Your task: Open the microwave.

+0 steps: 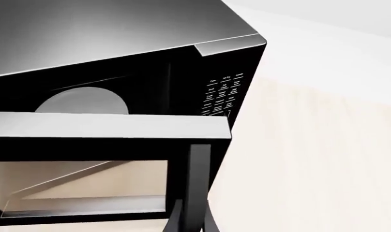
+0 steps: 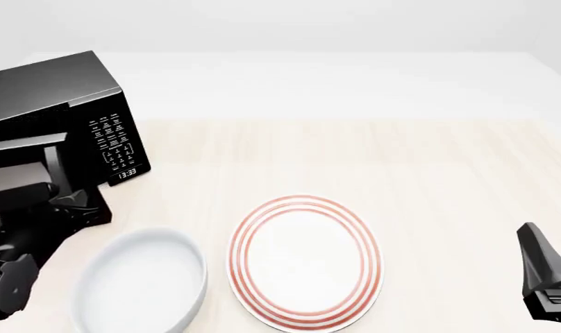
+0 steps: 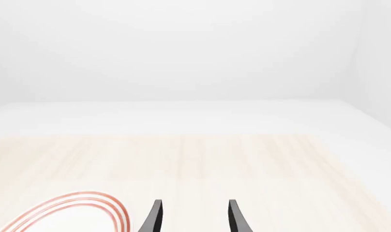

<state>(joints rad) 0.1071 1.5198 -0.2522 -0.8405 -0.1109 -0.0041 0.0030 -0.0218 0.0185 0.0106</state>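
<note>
Right pincer (image 3: 192, 217) idle and spread low at near right, left pincer (image 1: 190, 223) gripping microwave (image 2: 72, 104) door handle (image 1: 199, 183) at far-left counter (image 2: 401, 159), door partly swung out: keep pulling along hinge arc, don't slip.

black microwave (image 2: 49, 97), white keypad lettering; red-ringed white plate (image 2: 304, 260); plain white bowl (image 2: 141, 284)

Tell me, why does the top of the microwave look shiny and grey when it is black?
Left wrist view: the microwave top catches a soft pale sheen, and the door edge shines too. Front view: the same top looks only faintly grey. Nothing looks blurred; shadows are very faint.
</note>
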